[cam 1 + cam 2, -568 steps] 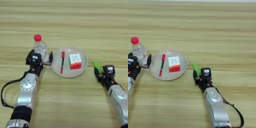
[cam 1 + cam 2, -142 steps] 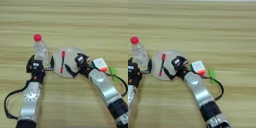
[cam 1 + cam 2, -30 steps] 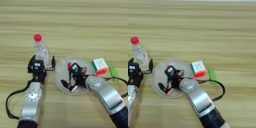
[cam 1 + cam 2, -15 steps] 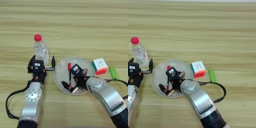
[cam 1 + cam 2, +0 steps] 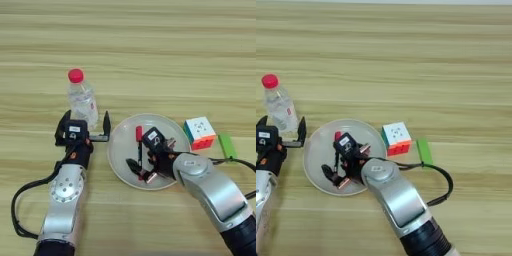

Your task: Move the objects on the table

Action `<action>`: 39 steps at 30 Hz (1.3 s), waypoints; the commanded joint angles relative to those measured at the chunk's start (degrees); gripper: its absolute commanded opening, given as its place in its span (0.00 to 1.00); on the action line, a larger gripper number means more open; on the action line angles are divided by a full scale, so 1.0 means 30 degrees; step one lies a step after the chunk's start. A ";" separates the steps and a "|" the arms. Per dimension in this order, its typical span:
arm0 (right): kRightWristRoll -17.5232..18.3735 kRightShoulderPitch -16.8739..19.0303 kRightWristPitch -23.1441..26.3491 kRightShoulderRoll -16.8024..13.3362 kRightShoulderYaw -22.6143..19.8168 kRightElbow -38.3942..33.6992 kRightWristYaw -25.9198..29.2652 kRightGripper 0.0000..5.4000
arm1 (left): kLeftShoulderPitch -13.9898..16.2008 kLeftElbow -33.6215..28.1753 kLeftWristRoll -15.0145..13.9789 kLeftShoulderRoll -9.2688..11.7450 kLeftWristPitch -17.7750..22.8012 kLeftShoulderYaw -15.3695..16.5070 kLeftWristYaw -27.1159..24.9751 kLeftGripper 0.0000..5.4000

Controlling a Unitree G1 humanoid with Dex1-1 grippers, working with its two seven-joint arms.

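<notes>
Right pincer is seen over the round white plate, its black fingers spread apart on either side of the red marker pen, with nothing yet gripped. The pen lies inside the plate, its long axis running from the cap at the far end towards the robot, so that the lower end passes between the fingers; a closing across that axis is what the next move would seem to call for. The right arm is plainly the nearer one to it. Left pincer is held wide and empty just in front of the clear plastic bottle, which stands upright on the surface with its red cap uppermost, close beside the plate's left rim. To the right of the plate, the small colourful puzzle cube rests, blocky and glossy, and just beyond it the flat green block lies on the striped wood grain
</notes>
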 commanded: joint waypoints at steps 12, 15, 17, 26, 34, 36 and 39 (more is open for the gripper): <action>-0.0006 0.0584 0.0698 -0.0254 -0.0035 0.0963 -0.0171 0.54 | 0.0017 -0.0200 0.0204 0.0020 0.0250 0.0015 0.0092 1.00; -0.0009 0.0593 0.0661 -0.0264 -0.0074 0.1019 -0.0189 0.48 | 0.0016 -0.0221 0.0209 0.0002 0.0258 0.0006 0.0107 1.00; 0.0013 0.0607 0.0638 -0.0280 -0.0132 0.1049 -0.0187 0.44 | 0.0009 -0.0228 0.0221 -0.0034 0.0258 -0.0010 0.0135 1.00; 0.0248 0.0532 0.0723 -0.0156 -0.0414 0.1247 -0.0138 0.24 | -0.0023 -0.0235 0.0237 -0.0079 0.0275 -0.0029 0.0167 1.00; 0.0325 0.0453 0.0676 -0.0235 -0.0380 0.1284 -0.0175 0.08 | -0.0020 -0.0241 0.0245 -0.0081 0.0280 -0.0033 0.0170 1.00; 0.0324 0.0458 0.0617 -0.0232 -0.0404 0.1304 -0.0214 0.08 | -0.0029 -0.0232 0.0244 -0.0087 0.0277 -0.0035 0.0172 1.00; 0.0331 0.0480 0.0450 -0.0173 -0.0535 0.1227 -0.0315 0.08 | -0.0030 -0.0229 0.0250 -0.0088 0.0272 -0.0035 0.0172 1.00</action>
